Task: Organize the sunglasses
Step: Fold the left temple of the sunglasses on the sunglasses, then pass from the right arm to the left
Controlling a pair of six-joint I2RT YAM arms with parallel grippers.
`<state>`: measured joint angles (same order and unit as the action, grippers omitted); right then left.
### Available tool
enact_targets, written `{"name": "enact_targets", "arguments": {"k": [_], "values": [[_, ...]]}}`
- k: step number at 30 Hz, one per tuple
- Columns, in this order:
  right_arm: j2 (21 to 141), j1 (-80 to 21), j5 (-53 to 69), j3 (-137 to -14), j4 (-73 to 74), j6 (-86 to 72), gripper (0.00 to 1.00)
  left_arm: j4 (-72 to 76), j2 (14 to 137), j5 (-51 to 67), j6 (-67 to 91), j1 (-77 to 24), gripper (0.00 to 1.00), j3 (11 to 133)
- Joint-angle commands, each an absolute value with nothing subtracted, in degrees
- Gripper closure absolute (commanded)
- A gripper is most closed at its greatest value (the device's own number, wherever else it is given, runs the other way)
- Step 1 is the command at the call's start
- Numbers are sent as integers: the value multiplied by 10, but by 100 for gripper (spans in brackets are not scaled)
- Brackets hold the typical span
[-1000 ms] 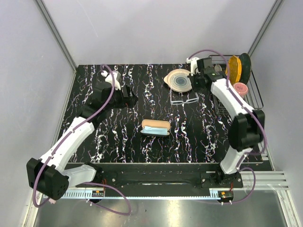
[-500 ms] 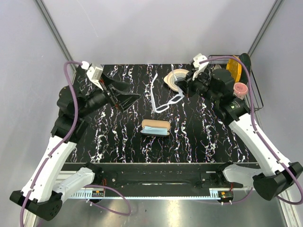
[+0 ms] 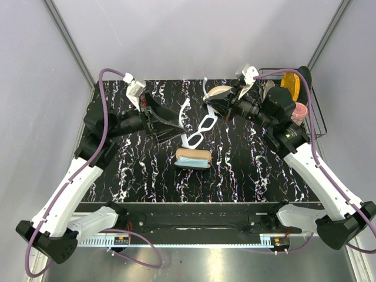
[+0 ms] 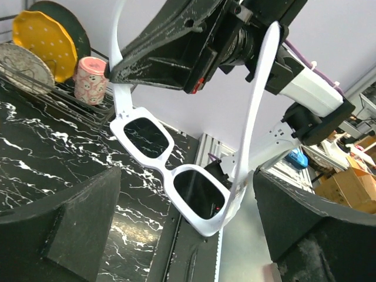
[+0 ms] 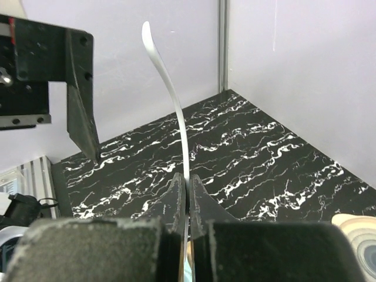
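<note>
The sunglasses (image 3: 200, 130) have a white frame and dark lenses and hang in the air over the table's middle. My right gripper (image 3: 217, 107) is shut on one of their arms; in the right wrist view (image 5: 188, 194) that thin white arm (image 5: 176, 129) rises from between the closed fingers. My left gripper (image 3: 175, 128) is open just left of the glasses. In the left wrist view the frame (image 4: 170, 170) hangs between and beyond its spread fingers (image 4: 59, 235), touching neither. The open black case (image 3: 193, 158), with tan lining and a light blue cloth inside, lies below on the table.
A wire dish rack (image 3: 317, 117) at the right back holds a yellow plate (image 3: 291, 85) and a pink cup (image 3: 299, 110). A beige plate (image 3: 220, 93) sits partly hidden behind my right gripper. The table's front edge and both arm bases are near.
The glasses lay on the table by the beige plate; my right gripper has lifted them and carried them left. My left gripper has swung right and now faces them.
</note>
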<state>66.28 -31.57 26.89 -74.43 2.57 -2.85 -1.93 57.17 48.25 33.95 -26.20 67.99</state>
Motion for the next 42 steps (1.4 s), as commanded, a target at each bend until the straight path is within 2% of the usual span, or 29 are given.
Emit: {"name": "enact_targets", "arguments": {"k": [1, 12, 18, 22, 26, 34, 36, 38, 42], "values": [[655, -324, 297, -773, -39, -57, 100, 10, 581, 490, 347, -279, 1, 676], [655, -335, 340, -776, -83, -83, 100, 6, 627, 510, 359, -316, 1, 667], [650, -335, 342, -784, -75, -44, 100, 2, 630, 523, 361, -316, 1, 675], [641, -336, 336, -771, -63, 16, 100, -63, 611, 452, 352, -303, 1, 707], [628, -336, 330, -762, -66, 47, 100, -45, 587, 419, 437, -236, 1, 691], [624, -336, 346, -756, -76, 41, 100, 141, 593, 501, 629, -198, 1, 621], [624, -336, 353, -754, -83, 34, 100, 129, 613, 516, 638, -198, 5, 635], [625, -336, 359, -753, -90, 29, 100, 98, 623, 526, 648, -199, 14, 649], [633, -336, 359, -753, -93, 23, 100, 170, 628, 534, 718, -213, 18, 633]]}}
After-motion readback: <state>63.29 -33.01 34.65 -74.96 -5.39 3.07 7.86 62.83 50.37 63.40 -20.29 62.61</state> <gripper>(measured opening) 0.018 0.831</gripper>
